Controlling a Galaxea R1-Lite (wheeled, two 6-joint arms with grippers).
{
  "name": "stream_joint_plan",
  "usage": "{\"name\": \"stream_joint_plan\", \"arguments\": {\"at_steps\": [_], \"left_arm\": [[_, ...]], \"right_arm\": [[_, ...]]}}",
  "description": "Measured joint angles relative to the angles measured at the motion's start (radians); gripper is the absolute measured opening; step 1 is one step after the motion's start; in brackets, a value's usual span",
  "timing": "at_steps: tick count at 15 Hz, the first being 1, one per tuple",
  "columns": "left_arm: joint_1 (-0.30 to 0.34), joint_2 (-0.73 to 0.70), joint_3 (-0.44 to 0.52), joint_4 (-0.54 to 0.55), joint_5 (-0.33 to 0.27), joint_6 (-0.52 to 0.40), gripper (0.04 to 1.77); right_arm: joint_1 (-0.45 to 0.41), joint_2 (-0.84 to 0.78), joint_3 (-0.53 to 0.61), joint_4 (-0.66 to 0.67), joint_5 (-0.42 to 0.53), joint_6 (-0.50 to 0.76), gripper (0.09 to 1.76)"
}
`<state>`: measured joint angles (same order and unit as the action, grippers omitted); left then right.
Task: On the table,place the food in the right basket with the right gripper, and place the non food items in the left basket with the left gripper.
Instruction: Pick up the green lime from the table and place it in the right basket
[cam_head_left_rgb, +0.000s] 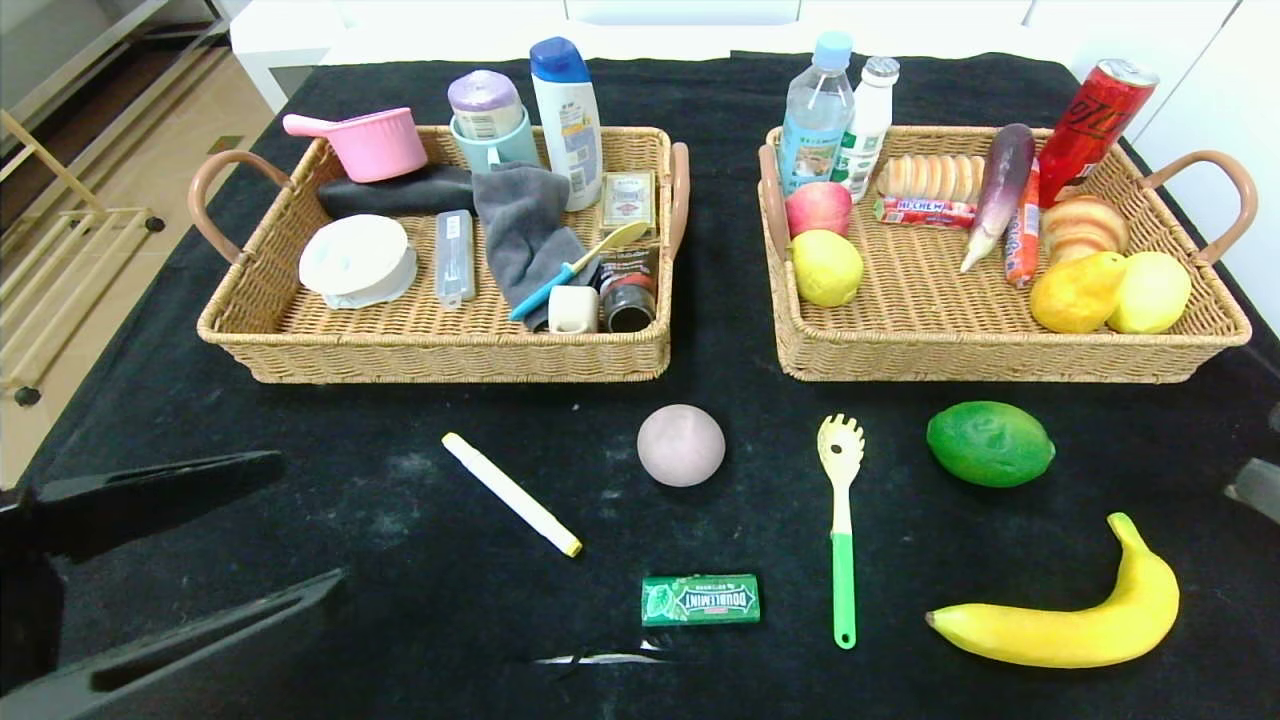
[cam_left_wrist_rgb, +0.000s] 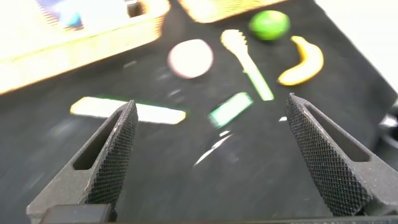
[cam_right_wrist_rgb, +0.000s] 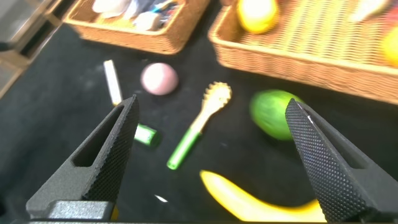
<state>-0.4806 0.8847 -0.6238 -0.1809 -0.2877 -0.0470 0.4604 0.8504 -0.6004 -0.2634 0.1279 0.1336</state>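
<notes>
The right gripper (cam_right_wrist_rgb: 208, 155) barely shows from the head view, just a grey sliver at the table's right edge. Its own wrist view has the jaws spread wide, holding nothing, with the lime (cam_right_wrist_rgb: 278, 114) and banana (cam_right_wrist_rgb: 261, 202) under it. The left gripper (cam_left_wrist_rgb: 211, 155) sits low at the near left corner, partly cut off, also wide open and empty.

Readable stuff: the green gum pack (cam_head_left_rgb: 700, 599) says DOUBLEMINT, and there's a HI-CHEW stick (cam_head_left_rgb: 925, 212) in the right basket (cam_head_left_rgb: 985, 355). The labels on the shampoo bottle (cam_head_left_rgb: 567, 120) and the red can (cam_head_left_rgb: 1095, 115) are too small for me to read.

Still loose on the black cloth: a white marker (cam_head_left_rgb: 512, 493) lying diagonally, a pinkish ball (cam_head_left_rgb: 681, 445), and a green-handled pasta spoon (cam_head_left_rgb: 842, 525). All are well apart, so there's plenty of bare cloth between them. The left basket (cam_head_left_rgb: 430, 355) is crowded at the back with open wicker at the front, and the right one is bare in the middle.
</notes>
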Motion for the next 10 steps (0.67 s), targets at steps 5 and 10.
{"name": "stream_joint_plan", "arguments": {"at_steps": [5, 10], "left_arm": [[-0.114, 0.203, -0.097, -0.027, 0.014, 0.057, 1.72], [-0.14, 0.286, -0.143, -0.023, 0.025, 0.057, 1.72]], "right_arm": [[0.06, 0.152, -0.033, -0.126, 0.0, -0.002, 1.71], [0.068, 0.221, -0.026, -0.177, -0.019, -0.008, 1.71]]}}
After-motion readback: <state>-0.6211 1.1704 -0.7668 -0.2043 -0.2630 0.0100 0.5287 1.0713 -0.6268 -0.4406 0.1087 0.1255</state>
